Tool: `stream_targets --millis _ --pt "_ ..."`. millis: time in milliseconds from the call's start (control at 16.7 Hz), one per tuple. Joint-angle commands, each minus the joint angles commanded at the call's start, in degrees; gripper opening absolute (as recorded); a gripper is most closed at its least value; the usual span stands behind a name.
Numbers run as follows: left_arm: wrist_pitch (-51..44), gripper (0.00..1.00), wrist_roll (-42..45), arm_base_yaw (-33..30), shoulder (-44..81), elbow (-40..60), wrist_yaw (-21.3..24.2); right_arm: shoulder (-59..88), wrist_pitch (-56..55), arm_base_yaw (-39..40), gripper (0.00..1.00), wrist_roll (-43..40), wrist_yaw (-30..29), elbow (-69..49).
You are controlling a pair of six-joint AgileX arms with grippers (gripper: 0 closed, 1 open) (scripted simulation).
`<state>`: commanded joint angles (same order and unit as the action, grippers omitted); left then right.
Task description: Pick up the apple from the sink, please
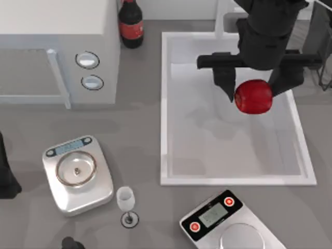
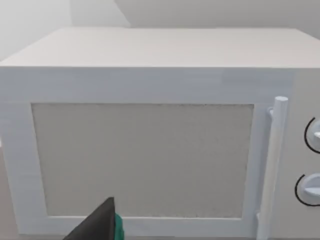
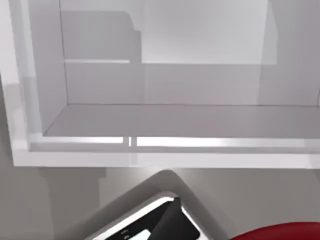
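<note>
Red and glossy, the small round apple (image 1: 253,96) sits between the two dark fingers of the right gripper (image 1: 254,88), over the far right part of the large rectangular white sink (image 1: 164,109) with its raised rim. The jaws are closed about the fruit, one finger on each side, so the apple looks held rather than resting on the basin floor — though how high it hangs I cannot tell. In the right wrist view a sliver of the apple (image 3: 280,232) shows at the edge, with the sink's near wall (image 3: 150,150) beyond it. Gripping across the widest part seems sensible: a smooth round fruit would slip out of a shallow pinch.

Parked at the near left of the table is the left arm (image 1: 6,176); whether its fingers are open or closed I cannot tell. Its camera faces the white box-shaped microwave (image 2: 150,100).

As for writing, the dark bottle with a red label (image 1: 130,23) at the far side bears nothing readable, and the displays on the silver kitchen scale (image 1: 78,174) and on the second silver scale with two red buttons (image 1: 223,220) are too small to read.
</note>
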<state>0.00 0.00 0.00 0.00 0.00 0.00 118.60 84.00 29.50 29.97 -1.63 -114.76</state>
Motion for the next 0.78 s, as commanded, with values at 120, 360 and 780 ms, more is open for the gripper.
stream_targets --millis 120,360,780 --pt "0.0 1.00 0.0 0.0 0.0 0.0 0.0 -0.6 1.1 -0.1 0.00 -0.1 0.0 -0.9" --pt "0.0 1.00 0.0 0.0 0.0 0.0 0.0 -0.6 0.9 0.1 0.00 -0.1 0.0 -0.7" --pt "0.0 1.00 0.0 0.0 0.0 0.0 0.0 -13.3 -2.3 -13.7 0.00 -13.7 0.7 16.2"
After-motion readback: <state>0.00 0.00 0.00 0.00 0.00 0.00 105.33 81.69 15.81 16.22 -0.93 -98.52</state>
